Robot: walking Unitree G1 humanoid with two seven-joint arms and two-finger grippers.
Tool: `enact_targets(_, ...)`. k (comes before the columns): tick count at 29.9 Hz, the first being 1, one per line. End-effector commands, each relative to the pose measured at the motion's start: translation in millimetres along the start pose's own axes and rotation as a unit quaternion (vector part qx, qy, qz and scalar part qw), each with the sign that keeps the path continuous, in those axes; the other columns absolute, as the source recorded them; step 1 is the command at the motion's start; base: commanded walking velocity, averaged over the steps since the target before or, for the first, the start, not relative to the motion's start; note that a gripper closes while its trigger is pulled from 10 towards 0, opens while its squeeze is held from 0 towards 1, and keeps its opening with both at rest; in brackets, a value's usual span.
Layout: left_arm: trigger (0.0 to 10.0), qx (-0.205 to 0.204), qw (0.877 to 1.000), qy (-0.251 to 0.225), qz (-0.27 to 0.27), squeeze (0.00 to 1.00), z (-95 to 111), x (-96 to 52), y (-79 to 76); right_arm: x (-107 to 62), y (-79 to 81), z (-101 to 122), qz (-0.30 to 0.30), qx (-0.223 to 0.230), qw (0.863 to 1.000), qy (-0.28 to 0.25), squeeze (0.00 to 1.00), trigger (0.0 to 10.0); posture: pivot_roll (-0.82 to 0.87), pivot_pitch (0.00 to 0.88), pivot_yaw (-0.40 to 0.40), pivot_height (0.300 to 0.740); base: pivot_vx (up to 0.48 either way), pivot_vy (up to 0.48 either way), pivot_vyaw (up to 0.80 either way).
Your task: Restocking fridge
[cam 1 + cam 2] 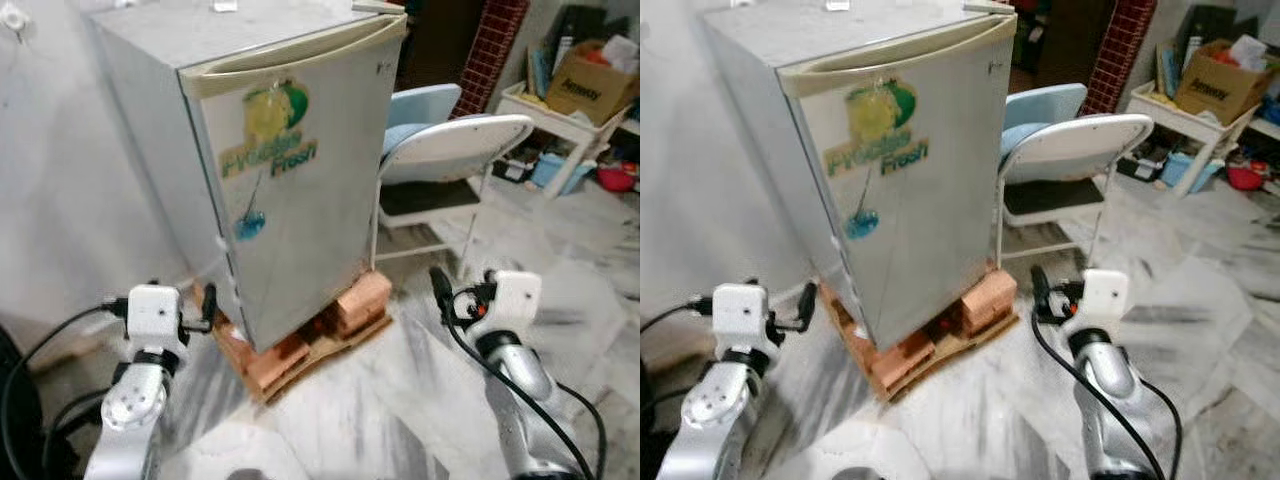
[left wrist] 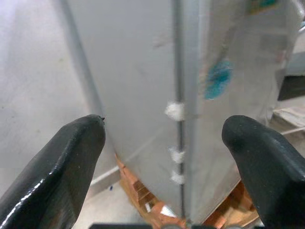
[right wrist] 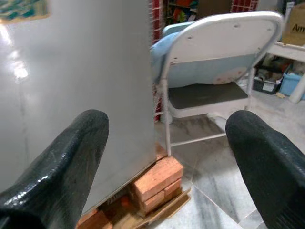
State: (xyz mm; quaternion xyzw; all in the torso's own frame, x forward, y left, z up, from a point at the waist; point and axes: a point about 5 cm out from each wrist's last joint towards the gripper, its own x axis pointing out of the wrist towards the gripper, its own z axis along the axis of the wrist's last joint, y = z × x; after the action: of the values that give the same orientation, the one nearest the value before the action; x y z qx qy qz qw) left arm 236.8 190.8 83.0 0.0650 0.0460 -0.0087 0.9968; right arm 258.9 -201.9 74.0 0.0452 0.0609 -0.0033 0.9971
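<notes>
Nearest to me, the left gripper (image 2: 164, 143) hangs low with fingers spread apart and holds nothing, near the fridge (image 1: 290, 190) at its left bottom corner. The right gripper (image 3: 167, 143) is also spread and empty, by the front right corner. The fridge stands shut on bricks (image 1: 362, 300) over a sheet of cardboard. I judge the door stiff, heavy and smooth; the recessed handle (image 1: 290, 60) along its top edge is the best hold. Behind stands a folding chair (image 1: 455, 150).
</notes>
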Motion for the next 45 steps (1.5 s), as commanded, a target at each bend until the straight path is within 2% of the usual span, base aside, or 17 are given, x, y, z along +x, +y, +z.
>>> enact_targets(1, 10.0, 0.004, 1.0, -0.003, 0.003, 0.0, 1, 0.1, 2.3, 1.0, 10.8, 3, 0.019, 0.001, 1.0, -0.004, 0.0, 10.0, 0.06, 0.0, -0.048, 0.74, 0.0, 0.48, 0.0)
enact_targets(23, 10.0, 0.022, 0.999, -0.023, -0.007, 0.0, 5, 3.3, -0.1, 7.4, 15.9, 7, 0.028, -0.014, 0.999, -0.01, 0.0, 10.0, 0.06, 0.0, -0.05, 0.74, 0.0, 0.472, -0.76)
enact_targets(27, 10.0, 0.036, 0.999, -0.025, -0.005, 0.0, 5, 3.3, 0.9, 8.9, 15.2, 8, 0.026, -0.012, 1.0, -0.011, 0.0, 10.0, 0.06, 0.0, -0.053, 0.74, 0.0, 0.0, -0.8)
enact_targets(37, 10.0, 0.022, 0.999, -0.033, -0.027, 0.0, 5, 0.8, -6.2, 7.2, 15.6, 5, 0.023, -0.013, 1.0, -0.005, 0.0, 10.0, 0.06, 0.0, -0.055, 0.74, 0.025, 0.0, -0.8)
enact_targets(45, 10.0, 0.018, 0.999, -0.031, -0.028, 0.0, 4, 0.1, -8.9, 6.3, 14.5, 7, 0.023, -0.015, 1.0, -0.01, 0.0, 10.0, 0.05, 0.0, -0.058, 0.74, 0.311, 0.352, -0.8)
